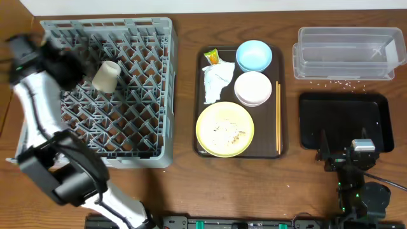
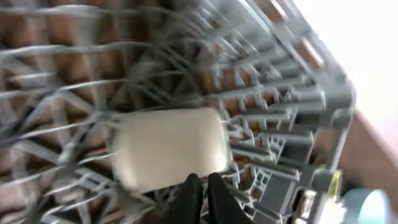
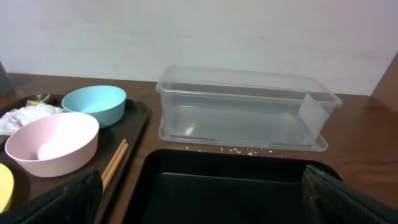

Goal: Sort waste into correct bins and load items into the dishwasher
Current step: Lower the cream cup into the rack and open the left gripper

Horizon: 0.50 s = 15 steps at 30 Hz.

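Note:
A small white cup (image 1: 106,76) lies on its side on the pegs of the grey dishwasher rack (image 1: 146,127). In the left wrist view the cup (image 2: 171,146) sits just past my left gripper (image 2: 203,186), whose fingers are shut together with nothing between them. The picture is blurred. My right gripper (image 3: 202,202) stands open over the black bin (image 3: 217,158), holding nothing. The clear bin (image 1: 346,54) stands behind it. On the brown tray (image 1: 200,95) sit a blue bowl (image 1: 254,55), a pink bowl (image 1: 252,88), a yellow plate (image 1: 224,128) with crumbs, a napkin (image 1: 217,81), a wrapper (image 1: 212,57) and chopsticks (image 1: 277,117).
Loose rice crumbs (image 1: 331,81) lie on the table between the clear bin and the black bin. My left arm (image 1: 32,102) arches over the rack's left wall. The rack's high walls surround the cup.

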Motion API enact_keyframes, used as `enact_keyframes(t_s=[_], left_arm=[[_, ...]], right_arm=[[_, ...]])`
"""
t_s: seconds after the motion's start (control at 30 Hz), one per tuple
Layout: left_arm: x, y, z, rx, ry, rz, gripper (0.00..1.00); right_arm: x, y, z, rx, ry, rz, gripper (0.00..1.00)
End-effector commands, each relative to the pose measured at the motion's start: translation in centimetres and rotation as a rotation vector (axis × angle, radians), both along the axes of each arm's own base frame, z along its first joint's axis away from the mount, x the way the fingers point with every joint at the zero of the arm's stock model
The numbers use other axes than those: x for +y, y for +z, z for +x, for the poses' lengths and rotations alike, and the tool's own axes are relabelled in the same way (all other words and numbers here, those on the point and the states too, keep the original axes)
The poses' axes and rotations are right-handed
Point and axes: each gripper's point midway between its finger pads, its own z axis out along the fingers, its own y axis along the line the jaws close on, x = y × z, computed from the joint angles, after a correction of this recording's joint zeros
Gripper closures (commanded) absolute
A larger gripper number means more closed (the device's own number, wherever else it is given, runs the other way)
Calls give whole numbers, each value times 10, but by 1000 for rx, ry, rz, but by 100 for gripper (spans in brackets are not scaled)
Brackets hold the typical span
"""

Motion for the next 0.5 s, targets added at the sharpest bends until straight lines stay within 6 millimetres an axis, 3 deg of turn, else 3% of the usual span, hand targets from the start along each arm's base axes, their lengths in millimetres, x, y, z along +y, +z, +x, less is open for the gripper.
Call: enact_keyframes(t_s=[0.0,0.2,0.33,0.47], left_arm=[[-10,-22,10,87,-74,218,92],[-15,-22,30,120,-35,451,92],[-22,-18,42,83,-89,502,92],[-21,-27,45,92,-94,500,92]], right_arm=[[-1,0,0,-1,-3,-15,1],[-1,0,0,-1,-3,-15,1],[-1,0,0,-1,-3,-15,1],[-1,0,0,-1,-3,-15,1]])
